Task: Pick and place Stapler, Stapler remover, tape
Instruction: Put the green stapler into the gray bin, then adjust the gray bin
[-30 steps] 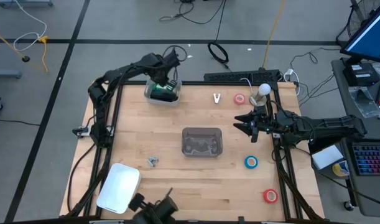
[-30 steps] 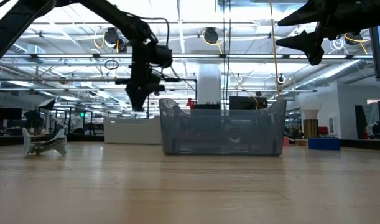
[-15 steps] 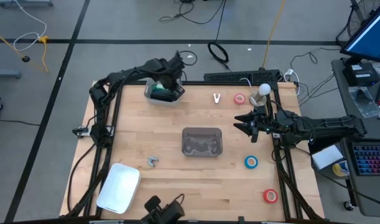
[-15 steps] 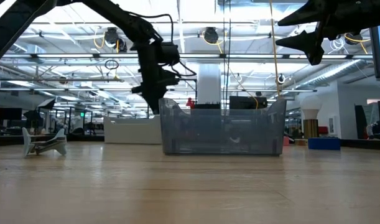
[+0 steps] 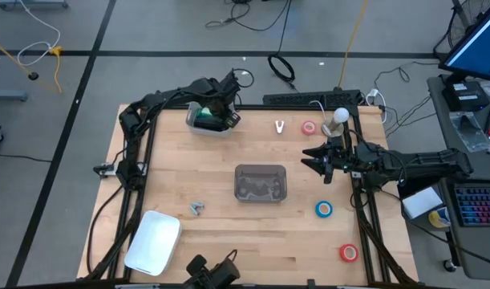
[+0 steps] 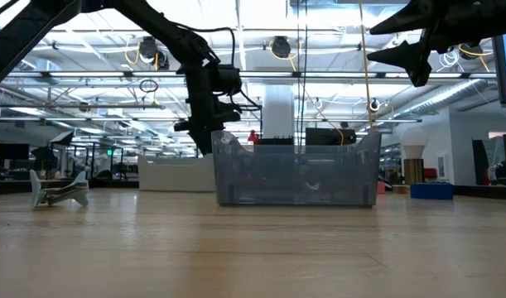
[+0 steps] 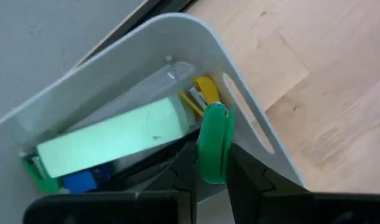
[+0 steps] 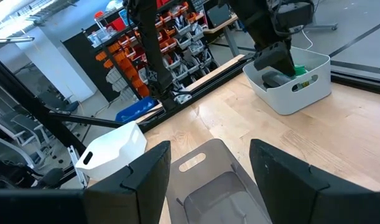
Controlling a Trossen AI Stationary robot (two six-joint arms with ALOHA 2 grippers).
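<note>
My left gripper (image 7: 213, 167) hangs over the white bin (image 5: 211, 129) at the table's far left, shut on a green stapler remover (image 7: 213, 140) seen edge-on. In the bin lie the mint-green stapler (image 7: 109, 142), a yellow piece (image 7: 205, 90) and a blue piece (image 7: 81, 182). A small white V-shaped thing (image 5: 280, 126), perhaps another stapler remover, lies flat at the far edge beside a red tape roll (image 5: 309, 127). A blue roll (image 5: 324, 209) and a red roll (image 5: 349, 252) lie at the near right. My right gripper (image 5: 310, 157) waits open and level at the table's right. My left gripper pinches the green remover between its two fingers, one on each flat face (image 7: 208, 169). The fingers come from above, pointing steeply down. The remover stands on edge between the fingertips, inside the bin (image 7: 239, 112) by its wall and next to the stapler's end.
A clear grey bin (image 5: 261, 182) stands at the table's middle. A white bin stands at the near left, and a small pale clawed piece (image 5: 197, 208) lies between them. Bare wood lies around the grey bin.
My left gripper has gone a little toward the table's right over the white bin, sunk slightly and tipped more steeply down, staying shut on the green remover.
</note>
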